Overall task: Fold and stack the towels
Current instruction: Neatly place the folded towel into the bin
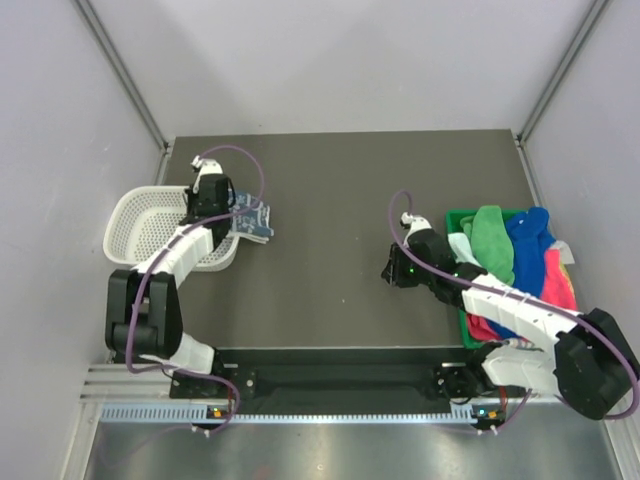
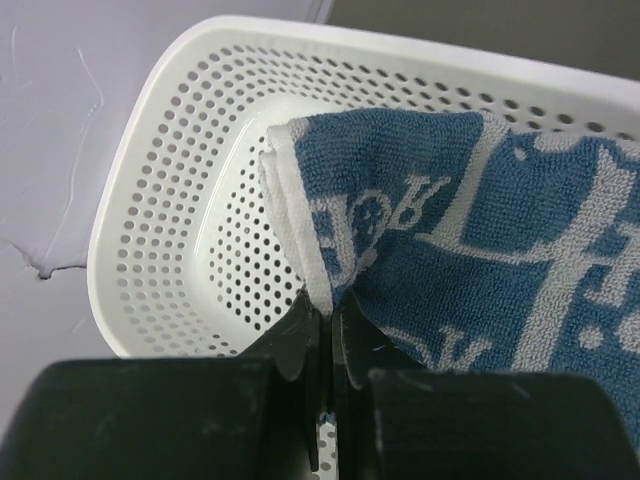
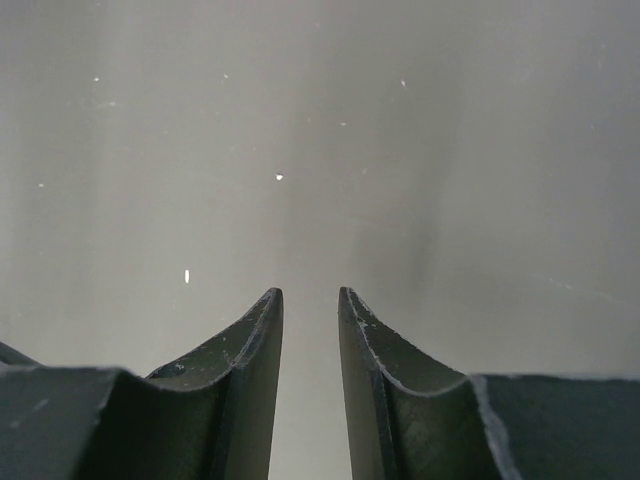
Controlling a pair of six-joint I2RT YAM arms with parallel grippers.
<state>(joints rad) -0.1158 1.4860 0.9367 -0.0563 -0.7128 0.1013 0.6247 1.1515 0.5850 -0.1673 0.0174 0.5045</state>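
Left gripper [image 2: 325, 312] is pinching the soft, limp blue-and-white towel [image 2: 470, 230] by its hem, over the basket [image 2: 150, 200]; right gripper [image 3: 310, 300] is hovering well away from the basket, narrowly parted, empty

The dark table [image 1: 340, 190] carries a white mesh basket [image 1: 130, 215] left, a green bin [image 1: 458, 214] right.
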